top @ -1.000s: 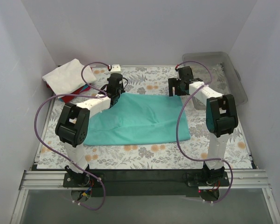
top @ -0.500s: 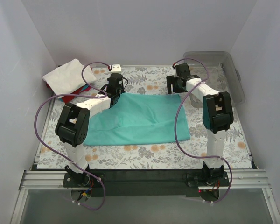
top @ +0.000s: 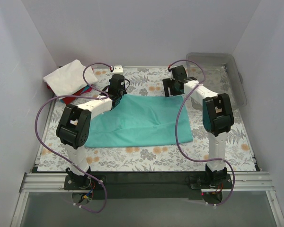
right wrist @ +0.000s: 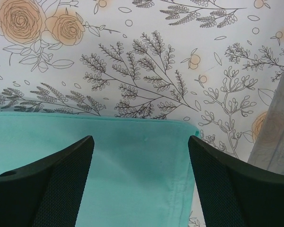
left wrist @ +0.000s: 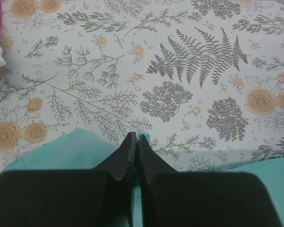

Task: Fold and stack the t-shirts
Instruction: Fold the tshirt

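A teal t-shirt (top: 142,120) lies folded into a wide rectangle on the flowered cloth. My left gripper (top: 116,98) is shut on its far left corner; in the left wrist view the fingertips (left wrist: 136,137) pinch a nub of teal fabric (left wrist: 61,151). My right gripper (top: 173,91) hovers open over the far right corner. In the right wrist view that corner (right wrist: 132,161) lies below and between the two spread fingers (right wrist: 61,179), untouched. A white t-shirt (top: 66,75) tops a pile at the back left, with red and blue edges (top: 85,89) under it.
A clear grey plastic tray (top: 227,71) stands at the back right, its side (right wrist: 274,137) close to my right gripper. The flowered cloth (top: 146,153) covers the table. White walls close in the left, back and right. Purple cables loop off both arms.
My right gripper has moved left, from near the tray to over the teal shirt's far right corner. The left arm and the shirt have stayed put.
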`<state>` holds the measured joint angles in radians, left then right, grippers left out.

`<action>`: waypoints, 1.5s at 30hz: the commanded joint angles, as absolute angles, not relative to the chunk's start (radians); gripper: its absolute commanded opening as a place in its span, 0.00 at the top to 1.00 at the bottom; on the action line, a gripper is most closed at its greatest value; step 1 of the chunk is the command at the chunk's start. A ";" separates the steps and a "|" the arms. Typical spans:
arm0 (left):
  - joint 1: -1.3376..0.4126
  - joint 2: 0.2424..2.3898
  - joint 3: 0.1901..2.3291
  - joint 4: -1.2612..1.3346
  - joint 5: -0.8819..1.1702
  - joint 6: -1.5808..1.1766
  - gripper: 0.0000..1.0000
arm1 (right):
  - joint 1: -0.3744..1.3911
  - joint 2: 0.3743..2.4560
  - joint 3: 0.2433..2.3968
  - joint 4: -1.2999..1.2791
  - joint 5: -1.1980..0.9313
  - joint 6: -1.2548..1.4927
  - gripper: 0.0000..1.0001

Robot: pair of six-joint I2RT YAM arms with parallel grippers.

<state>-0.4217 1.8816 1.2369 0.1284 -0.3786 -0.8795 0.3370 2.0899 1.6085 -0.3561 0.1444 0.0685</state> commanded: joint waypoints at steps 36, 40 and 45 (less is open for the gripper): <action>-0.419 1.844 1.206 0.137 -0.387 -0.881 1.00 | 0.298 2.198 1.690 -0.385 0.216 0.110 0.35; -0.419 1.844 1.206 0.137 -0.388 -0.879 1.00 | 0.291 2.200 1.678 -0.385 0.221 0.114 0.45; -0.419 1.848 1.207 0.137 -0.388 -0.876 1.00 | 0.288 2.195 1.677 -0.385 0.216 0.120 0.58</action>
<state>-0.4217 1.8820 1.2171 0.1349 -0.3775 -0.8799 0.2970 2.1918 1.6627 -0.3737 0.2001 0.1139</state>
